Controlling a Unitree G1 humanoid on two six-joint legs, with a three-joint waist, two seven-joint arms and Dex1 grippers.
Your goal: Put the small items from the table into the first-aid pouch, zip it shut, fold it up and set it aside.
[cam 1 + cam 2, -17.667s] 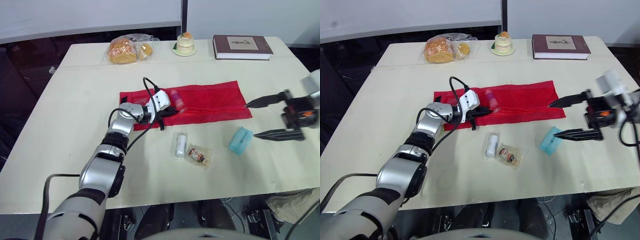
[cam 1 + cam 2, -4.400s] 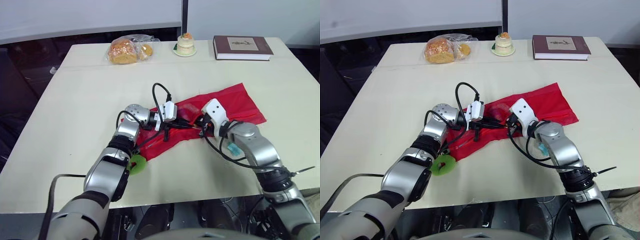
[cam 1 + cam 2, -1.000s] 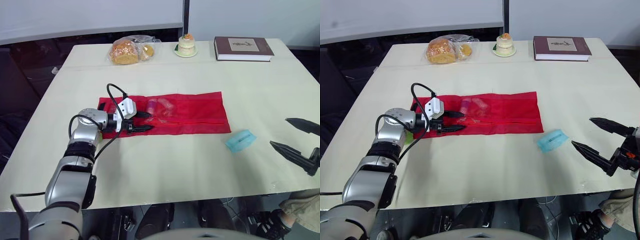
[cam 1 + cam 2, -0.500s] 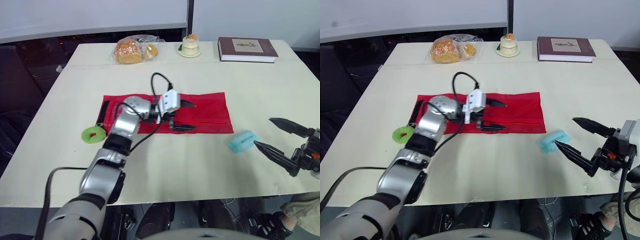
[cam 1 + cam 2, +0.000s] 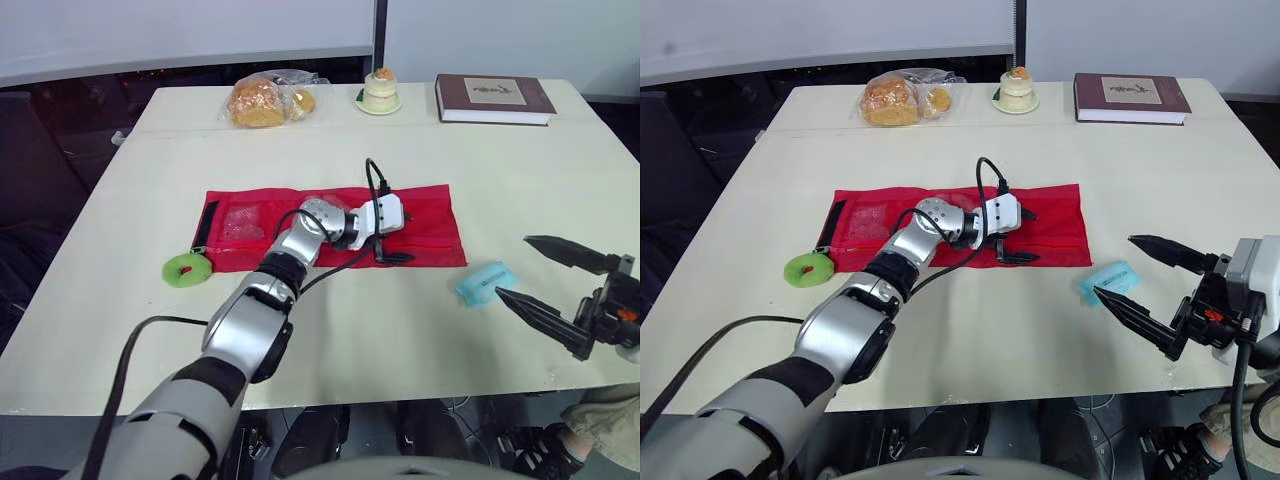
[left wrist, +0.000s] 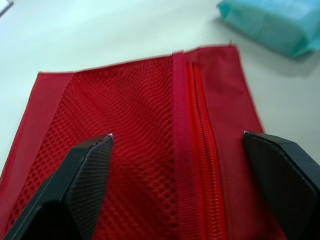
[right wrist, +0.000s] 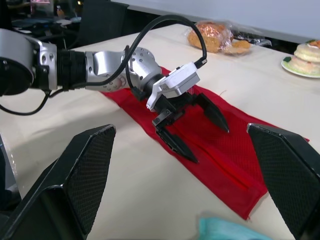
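Where half a second earlier the left gripper [image 5: 402, 237] had hovered over the middle of the red pouch [image 5: 250, 252], it now sat over the right-hand end, fingers spread wide either side of the zipper [image 6: 200, 150]. Pouch lay flat mid-table, long axis left to right, black strap end [image 5: 208, 222] toward the robot's left. Right gripper [image 5: 512, 267], fingers apart, hung just beside the teal packet [image 5: 487, 281] off the pouch's right near corner.

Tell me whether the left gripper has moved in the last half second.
Yes. The left gripper has shifted along the red pouch toward its right end, nearer the teal packet.
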